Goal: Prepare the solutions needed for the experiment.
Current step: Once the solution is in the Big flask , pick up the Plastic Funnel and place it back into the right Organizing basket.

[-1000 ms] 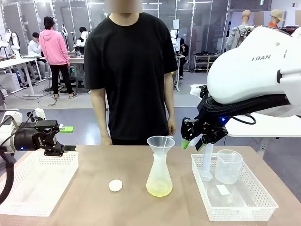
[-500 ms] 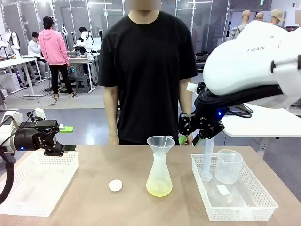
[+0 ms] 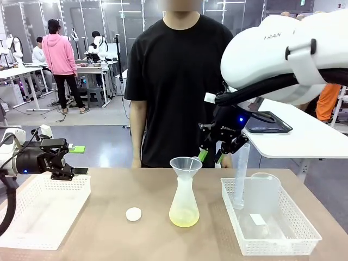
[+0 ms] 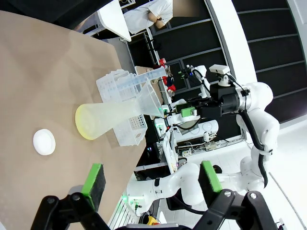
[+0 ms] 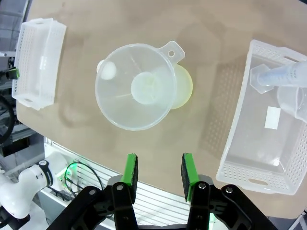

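A frosted conical flask [image 3: 184,198] stands mid-table with a clear funnel [image 3: 185,163] in its neck. The solutions [image 3: 184,219] lie as a shallow pale yellow layer at its bottom. My right gripper [image 3: 215,152] hangs above and just right of the funnel, open, with nothing between its green pads. Its wrist view looks straight down into the funnel [image 5: 134,86], with the yellow solutions [image 5: 186,88] showing beside it and the right gripper [image 5: 158,175] clear of both. At the far left my left gripper [image 3: 73,160] is open and holds nothing. In its view, left gripper [image 4: 151,184], flask [image 4: 103,120].
A white cap [image 3: 134,214] lies left of the flask. The right basket [image 3: 283,239] holds a graduated cylinder [image 3: 239,176] and a beaker [image 3: 265,190]. A white basket [image 3: 43,209] sits under my left gripper. A person in black [image 3: 182,81] stands at the far edge.
My right arm has moved only slightly left, and still hangs above and right of the funnel. The person has stepped to the right. My left arm has stayed still.
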Robot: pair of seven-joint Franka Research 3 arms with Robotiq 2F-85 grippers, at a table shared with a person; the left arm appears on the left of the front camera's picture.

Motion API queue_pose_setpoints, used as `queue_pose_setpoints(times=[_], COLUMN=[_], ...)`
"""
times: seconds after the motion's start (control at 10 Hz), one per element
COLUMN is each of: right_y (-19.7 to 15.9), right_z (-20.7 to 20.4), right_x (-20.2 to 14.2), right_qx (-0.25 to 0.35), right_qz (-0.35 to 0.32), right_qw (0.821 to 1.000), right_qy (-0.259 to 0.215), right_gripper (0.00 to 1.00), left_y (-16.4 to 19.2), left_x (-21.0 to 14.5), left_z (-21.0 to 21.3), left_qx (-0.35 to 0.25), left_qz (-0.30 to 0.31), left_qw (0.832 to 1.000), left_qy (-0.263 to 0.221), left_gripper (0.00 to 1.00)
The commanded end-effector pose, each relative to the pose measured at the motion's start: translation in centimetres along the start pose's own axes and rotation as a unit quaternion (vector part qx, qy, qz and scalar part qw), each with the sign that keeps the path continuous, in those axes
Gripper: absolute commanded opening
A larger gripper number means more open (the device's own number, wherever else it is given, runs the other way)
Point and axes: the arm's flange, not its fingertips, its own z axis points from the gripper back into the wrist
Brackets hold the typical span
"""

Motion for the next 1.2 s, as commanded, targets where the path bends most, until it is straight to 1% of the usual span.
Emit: queue_pose_setpoints(times=[0.0,0.3,0.5,0.6,0.9,1.1], right_y=[1.0,1.4,1.4,1.4,1.4,0.9], right_z=[0.2,-0.6,-1.4,-2.1,-4.3,-5.2], right_x=[1.8,3.5,4.4,4.8,5.1,5.3], right_qx=[-0.025,-0.032,-0.035,-0.034,-0.018,-0.024], right_qz=[-0.02,-0.032,-0.048,-0.055,-0.07,-0.089], right_qw=[0.999,0.999,0.998,0.998,0.997,0.996], right_qy=[0.017,0.024,0.016,0.004,-0.005,-0.011], right_gripper=[0.48,0.48,0.48,0.48,0.48,0.48], left_y=[-0.2,-0.2,-0.2,-0.2,-0.2,-0.2], left_x=[0.2,0.2,0.2,0.2,0.2,0.2], left_z=[-0.2,-0.2,-0.2,-0.2,-0.2,-0.2], left_qx=[-0.015,-0.015,-0.015,-0.015,-0.015,-0.015], left_qz=[0.0,0.0,0.0,0.0,0.0,0.0], left_qw=[1.0,1.0,1.0,1.0,1.0,1.0], left_qy=[-0.012,-0.012,-0.012,-0.012,-0.012,-0.012], left_gripper=[1.0,1.0,1.0,1.0,1.0,1.0])
